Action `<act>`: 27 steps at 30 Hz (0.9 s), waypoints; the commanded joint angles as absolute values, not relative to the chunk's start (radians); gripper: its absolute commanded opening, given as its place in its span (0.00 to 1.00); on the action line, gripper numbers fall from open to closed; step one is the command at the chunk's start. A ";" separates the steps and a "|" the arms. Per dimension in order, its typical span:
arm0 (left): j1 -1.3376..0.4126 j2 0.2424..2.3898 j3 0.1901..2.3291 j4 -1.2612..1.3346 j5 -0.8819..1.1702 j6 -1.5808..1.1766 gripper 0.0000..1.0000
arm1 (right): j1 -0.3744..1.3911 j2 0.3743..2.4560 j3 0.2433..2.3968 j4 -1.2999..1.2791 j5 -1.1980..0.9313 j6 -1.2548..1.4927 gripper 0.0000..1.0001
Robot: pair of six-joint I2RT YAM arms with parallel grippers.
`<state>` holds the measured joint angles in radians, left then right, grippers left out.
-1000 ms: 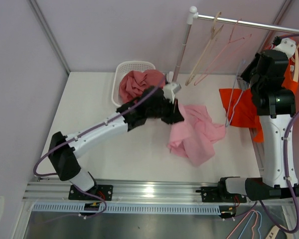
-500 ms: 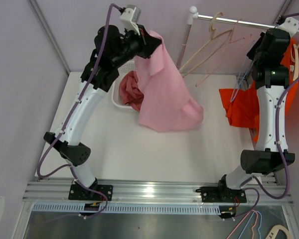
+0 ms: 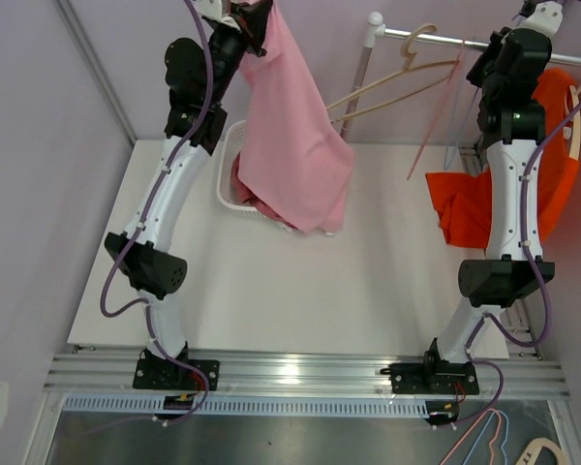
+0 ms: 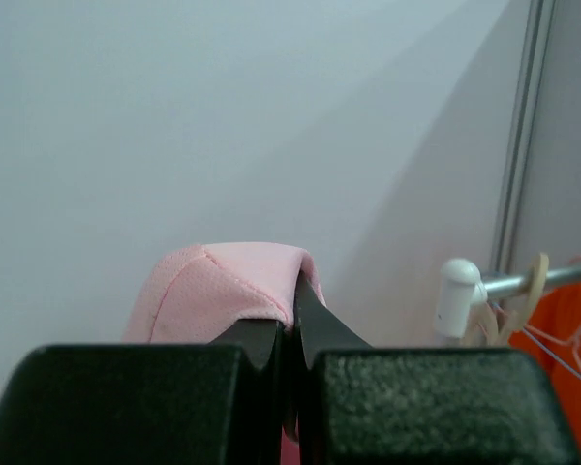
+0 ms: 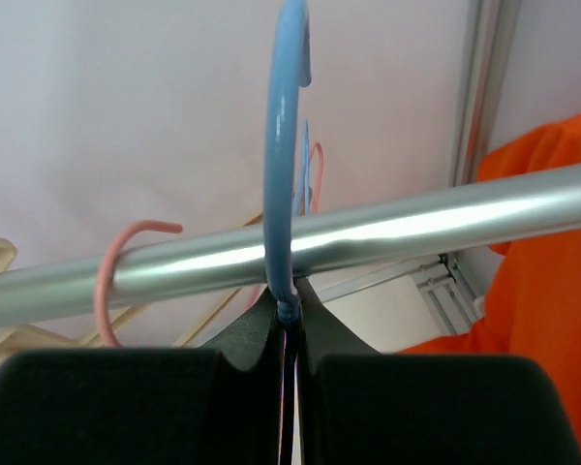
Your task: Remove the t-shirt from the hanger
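Up over the far edge of the bench (image 3: 223,291), left of its middle, the left tool (image 4: 293,325) has its fingers pinched tight on a fold of the pink t-shirt (image 3: 292,145). The shirt is off any hanger and hangs full length from that grip. Its lower hem drapes down in front of the white basket (image 3: 227,165), which sits by the far edge and holds a red cloth (image 3: 244,182). I can't make out whether the hem touches the basket.

Over by the far right corner, the right tool (image 5: 289,315) is clamped on the stem of a blue hanger (image 5: 281,145). Its hook sits over the metal rail (image 5: 387,232). Beige hangers (image 3: 392,79) and a pink hanger (image 3: 436,114) dangle from the same rail, tilted. An orange garment (image 3: 554,145) hangs at the right edge, spilling onto the bench.
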<state>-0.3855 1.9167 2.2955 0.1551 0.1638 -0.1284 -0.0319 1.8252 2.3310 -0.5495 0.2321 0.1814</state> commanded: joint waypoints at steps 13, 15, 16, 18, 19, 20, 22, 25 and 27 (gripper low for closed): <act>-0.267 2.026 2.416 0.529 0.137 0.008 0.01 | -0.003 1.910 2.401 -0.433 0.252 0.150 0.00; -0.250 1.999 2.378 0.515 0.153 0.008 0.01 | -0.005 1.914 2.401 -0.423 0.267 0.141 0.00; -0.247 1.949 2.350 0.517 0.156 0.009 0.01 | -0.005 1.916 2.401 -0.417 0.273 0.130 0.00; -0.247 1.890 2.185 0.592 0.161 0.011 0.01 | -0.003 1.924 2.408 -0.403 0.267 0.126 0.00; -0.247 1.855 2.151 0.624 0.158 0.018 0.01 | -0.005 1.934 2.414 -0.403 0.264 0.124 0.00; -0.245 1.850 2.123 0.632 0.149 0.035 0.01 | -0.006 1.940 2.431 -0.410 0.261 0.123 0.00; -0.245 1.856 2.132 0.614 0.112 0.061 0.01 | -0.011 1.959 2.450 -0.426 0.256 0.121 0.00; -0.236 1.867 2.120 0.586 0.129 0.048 0.01 | -0.012 1.962 2.448 -0.437 0.255 0.123 0.00; -0.235 1.878 2.083 0.597 0.136 0.026 0.01 | -0.012 1.962 2.438 -0.443 0.255 0.126 0.00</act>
